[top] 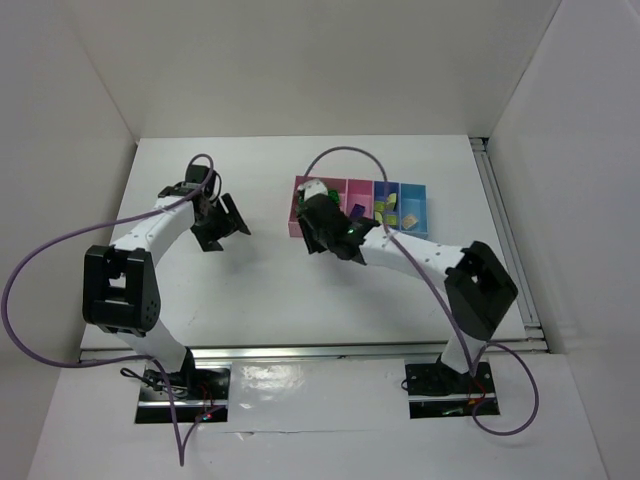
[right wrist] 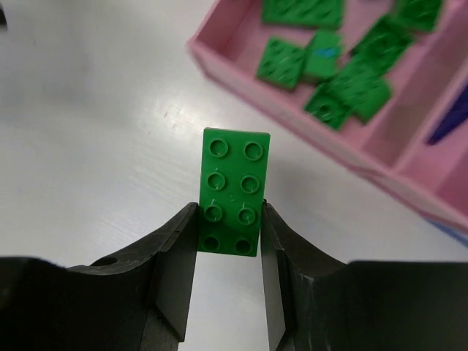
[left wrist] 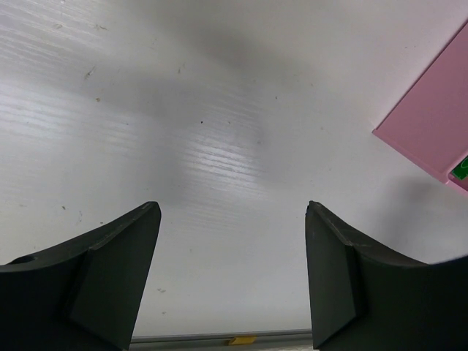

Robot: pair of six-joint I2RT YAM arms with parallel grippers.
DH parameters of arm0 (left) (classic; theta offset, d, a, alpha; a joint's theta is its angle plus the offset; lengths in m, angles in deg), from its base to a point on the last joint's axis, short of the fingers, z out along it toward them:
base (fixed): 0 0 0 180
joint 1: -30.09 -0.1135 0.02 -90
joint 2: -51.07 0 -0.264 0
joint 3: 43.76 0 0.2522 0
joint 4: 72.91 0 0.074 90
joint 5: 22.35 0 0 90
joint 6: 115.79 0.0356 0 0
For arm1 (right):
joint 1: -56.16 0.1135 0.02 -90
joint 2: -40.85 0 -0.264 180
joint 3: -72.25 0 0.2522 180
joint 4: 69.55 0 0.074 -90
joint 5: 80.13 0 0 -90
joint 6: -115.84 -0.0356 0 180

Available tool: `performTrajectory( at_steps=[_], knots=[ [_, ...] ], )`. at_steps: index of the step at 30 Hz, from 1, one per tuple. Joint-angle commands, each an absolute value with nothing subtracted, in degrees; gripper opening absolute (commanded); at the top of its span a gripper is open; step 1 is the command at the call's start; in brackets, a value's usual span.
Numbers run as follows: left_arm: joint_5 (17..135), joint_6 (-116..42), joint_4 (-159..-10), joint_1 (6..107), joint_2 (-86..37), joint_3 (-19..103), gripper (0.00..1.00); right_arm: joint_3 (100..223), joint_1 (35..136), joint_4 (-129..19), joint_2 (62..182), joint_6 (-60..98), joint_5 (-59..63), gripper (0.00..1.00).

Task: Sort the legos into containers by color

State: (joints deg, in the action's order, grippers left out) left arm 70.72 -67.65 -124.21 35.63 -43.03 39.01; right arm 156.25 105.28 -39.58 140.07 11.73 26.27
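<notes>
The near part of the table lies bare between the arm bases and the grippers. A metal rail runs along its near edge, and white walls close the left, far and right sides. The left arm folds at its elbow near the left edge and reaches forward. The left gripper hangs over bare table with its jaws spread wide and nothing between them. The right arm extends diagonally leftward from its base. The right gripper clamps the long sides of a dark green brick, studs toward the camera, far half protruding past the fingertips. The brick is held just short of the near wall of the large pink bin, the leftmost of the containers. It is clear of the table. Only the right wrist view shows this grip; in the top view the gripper body hides the brick. That wrist view also shows more dark green bricks lying flat in the bin and a purple piece in the narrower pink bin. Only the top view shows yellow-green bricks in the blue bin and the light blue bin at the right end.
</notes>
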Motion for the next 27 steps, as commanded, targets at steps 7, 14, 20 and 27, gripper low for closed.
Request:
performTrajectory(
  at_steps=[7, 14, 20, 27],
  knots=[
    [72.58, -66.22, -124.56, 35.63, -42.27, 40.66, 0.83, 167.55, 93.61, -41.02, 142.96, 11.59, 25.52, 0.28],
    [72.58, -66.22, -124.55, 35.63, -40.60, 40.66, 0.87, 184.61, 91.93, -32.95, 154.84, 13.62, 28.14, 0.84],
    [71.34, -65.60, -124.55, 35.63, -40.08, 40.14, 0.87, 183.14, 86.85, -26.72, 147.83, 4.59, 39.73, 1.00],
    [68.53, -65.60, -122.79, 35.63, -34.89, 39.61, 0.87, 174.00, 72.87, -10.89, 135.78, -12.47, 48.36, 1.00]
  ],
)
